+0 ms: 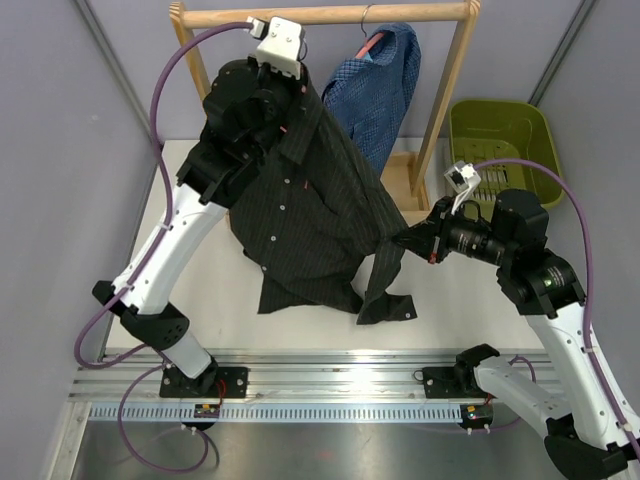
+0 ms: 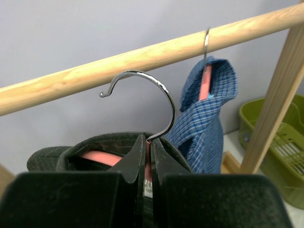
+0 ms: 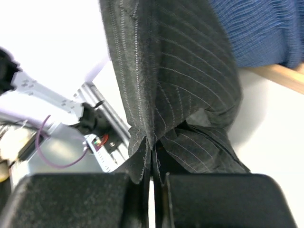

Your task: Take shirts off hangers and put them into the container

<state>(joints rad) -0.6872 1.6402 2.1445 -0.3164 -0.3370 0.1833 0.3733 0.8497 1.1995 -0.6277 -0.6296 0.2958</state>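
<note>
Seen from above, two robot arms worked at a white table [image 1: 225,310] with a wooden rail [image 1: 330,14] across its far side.

The left tool [image 2: 148,142] was clenched on the neck of a pink hanger [image 2: 97,159], just under its wire hook [image 2: 159,90]. The hook was off the rail, free in the air on the near side of it. On this hanger hung the black shirt [image 1: 300,210], which was held high at the collar. Its body draped down and its lower edge touched the table.

The right tool [image 3: 153,159] was pinched shut on a fold of the black shirt's striped cloth. This was low on the side toward the right arm. It may have been a sleeve end or the hem, but the wrist view was too close to tell which.

The shirt's long axis ran from the left tool, high and far, down and rightward to the right tool, low and near. A pull away from the hanger would likely follow that line.

The olive-green container [image 1: 497,106] sat at the far right of the table, well apart from the left tool. It was just beyond the right arm, so that arm was the nearer one to it.

The blue shirt [image 1: 375,90] hung from the rail on a second hanger [image 2: 207,83], between the black shirt and the container. Neither tool touched it.
</note>
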